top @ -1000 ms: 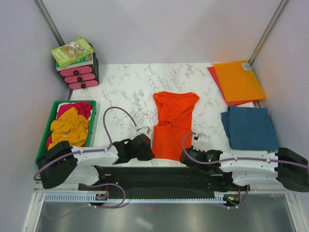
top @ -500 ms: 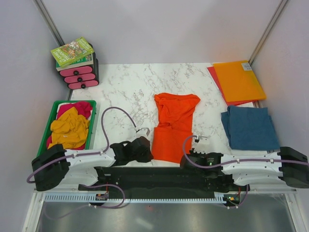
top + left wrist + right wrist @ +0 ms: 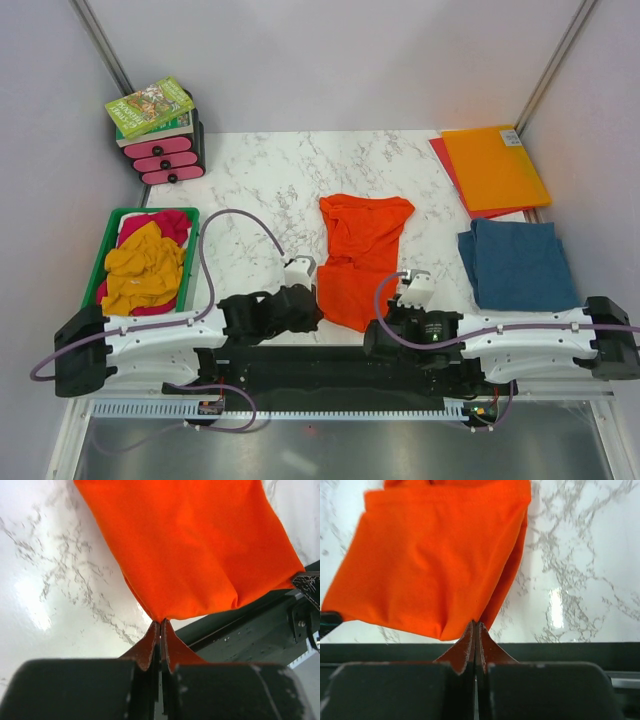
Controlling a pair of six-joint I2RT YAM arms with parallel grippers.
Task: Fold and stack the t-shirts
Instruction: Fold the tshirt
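The bright orange t-shirt [image 3: 357,255] lies partly folded in the middle of the marble table. My left gripper [image 3: 312,300] is shut on its near left corner; the left wrist view shows the cloth [image 3: 190,545] pinched at the fingertips. My right gripper [image 3: 392,312] is shut on its near right corner, and the right wrist view shows the cloth [image 3: 435,560] hanging from the tips, lifted at the near edge. A folded teal-blue t-shirt [image 3: 518,262] lies at the right. Mustard-yellow [image 3: 145,265] and magenta [image 3: 170,222] tees sit in the green bin.
A green bin [image 3: 104,250] stands at the left. Stiff orange and red folders [image 3: 492,167] lie at the back right. A pink drawer unit [image 3: 168,158] with books [image 3: 150,107] on it stands at the back left. The dark arm base rail [image 3: 330,365] runs along the near edge.
Both grippers have risen with the shirt's near corners, lifting the lower hem. The shirt's near part has narrowed and drawn in.
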